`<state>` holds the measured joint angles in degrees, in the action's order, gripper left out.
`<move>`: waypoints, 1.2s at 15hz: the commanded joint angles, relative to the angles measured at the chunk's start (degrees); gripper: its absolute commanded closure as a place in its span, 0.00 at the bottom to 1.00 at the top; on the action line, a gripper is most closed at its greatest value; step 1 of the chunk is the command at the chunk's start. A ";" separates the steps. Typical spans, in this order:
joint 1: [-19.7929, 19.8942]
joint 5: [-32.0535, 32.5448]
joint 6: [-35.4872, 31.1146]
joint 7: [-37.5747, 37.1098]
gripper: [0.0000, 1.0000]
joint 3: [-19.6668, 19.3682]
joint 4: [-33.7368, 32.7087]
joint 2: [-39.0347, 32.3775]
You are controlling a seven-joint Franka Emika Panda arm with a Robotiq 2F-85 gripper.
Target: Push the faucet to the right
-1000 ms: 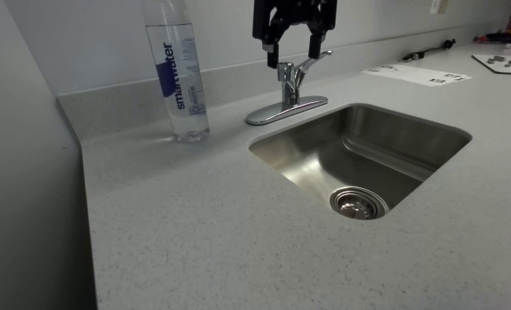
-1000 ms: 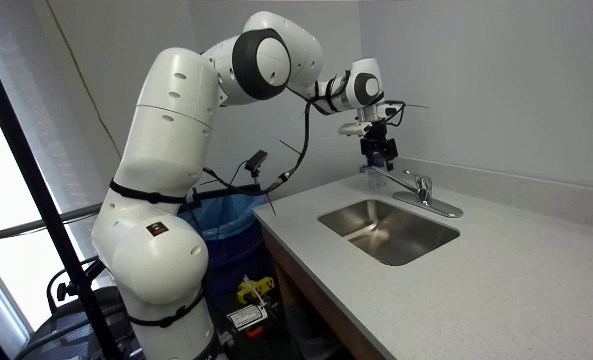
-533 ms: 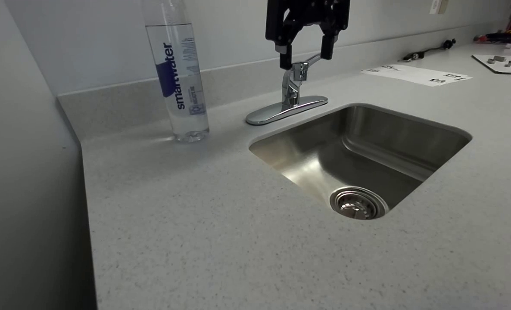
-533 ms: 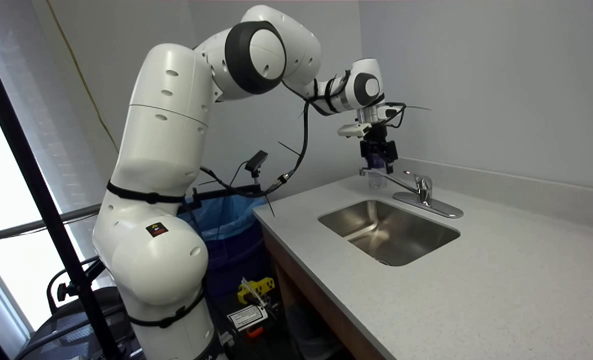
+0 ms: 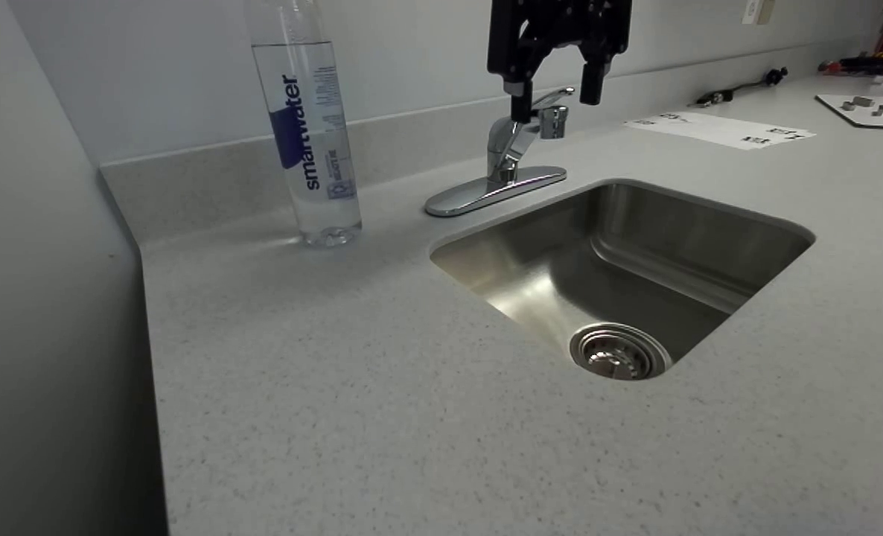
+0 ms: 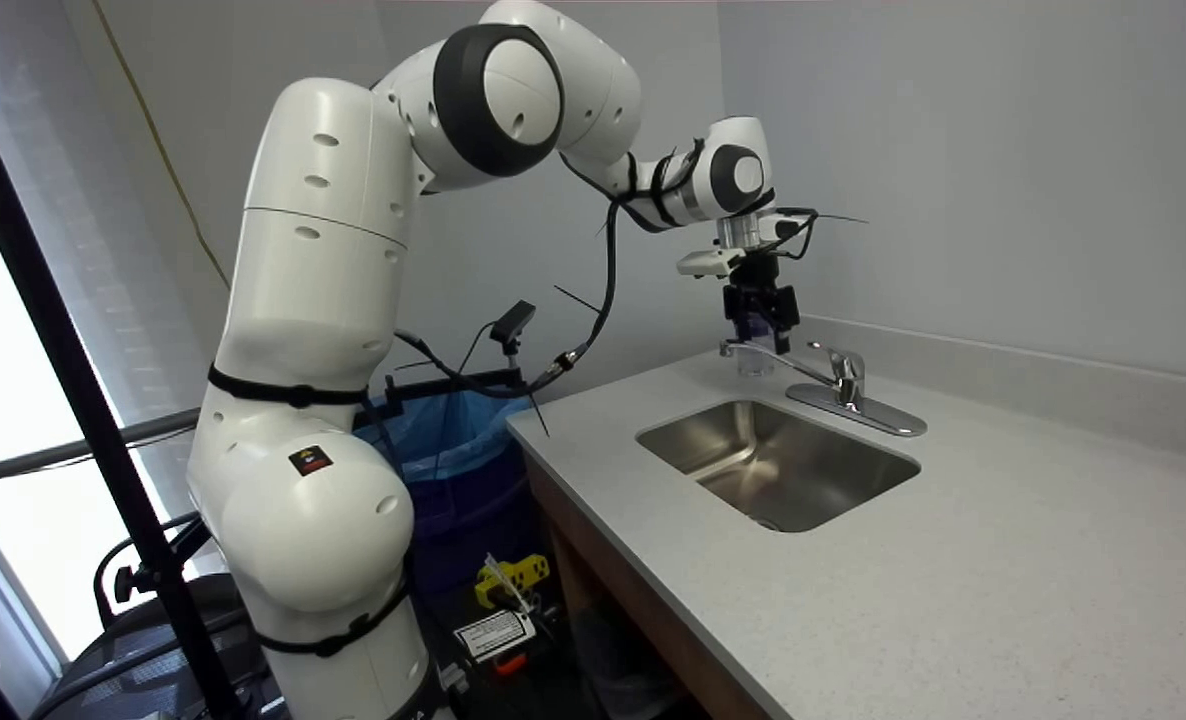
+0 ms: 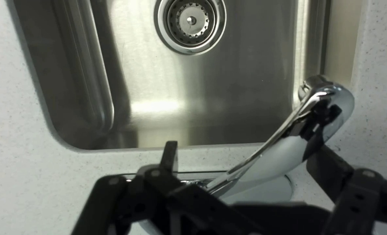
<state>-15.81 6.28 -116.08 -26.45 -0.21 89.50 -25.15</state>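
The chrome faucet (image 5: 498, 152) stands on an oval base plate behind the sink; it also shows in an exterior view (image 6: 848, 382). Its spout (image 7: 288, 147) slants up to the right in the wrist view. My gripper (image 5: 557, 106) is open, fingers down, around the spout. It also shows in an exterior view (image 6: 761, 322) and in the wrist view (image 7: 247, 160). In the wrist view the right finger lies against or partly behind the spout's outer edge near its end; firm contact cannot be told. The left finger is apart from the spout. The faucet's body is hidden there.
The steel sink (image 5: 709, 197) is sunk in the speckled counter (image 5: 337, 387). A tall clear bottle (image 5: 315, 149) with a blue label stands left of the faucet in an exterior view. The wall and backsplash (image 5: 203, 179) run behind. Printed papers (image 5: 717, 129) lie farther along.
In an exterior view my gripper has moved right, and the spout's end has swung right with it. The arm's upper links have shifted left in an exterior view. The gripper stays open.
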 commanded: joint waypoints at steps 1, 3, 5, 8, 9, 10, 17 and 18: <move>1.78 1.12 1.35 -0.89 0.00 -0.49 3.26 2.47; 2.21 1.13 1.35 -1.41 0.00 -0.69 3.42 2.52; 2.55 1.15 1.45 -1.93 0.00 -0.85 3.39 2.47; 2.87 1.29 1.64 -2.74 0.00 -1.04 3.51 2.51; 2.94 1.34 1.70 -3.02 0.00 -1.09 3.62 2.60; 3.01 1.42 1.85 -3.38 0.00 -1.19 3.73 2.74; 3.93 1.84 3.57 -5.52 0.00 -2.32 4.95 3.62; 4.19 1.74 3.98 -5.68 0.00 -2.44 4.94 3.66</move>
<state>-12.97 6.33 -113.68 -30.79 -1.69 92.51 -23.39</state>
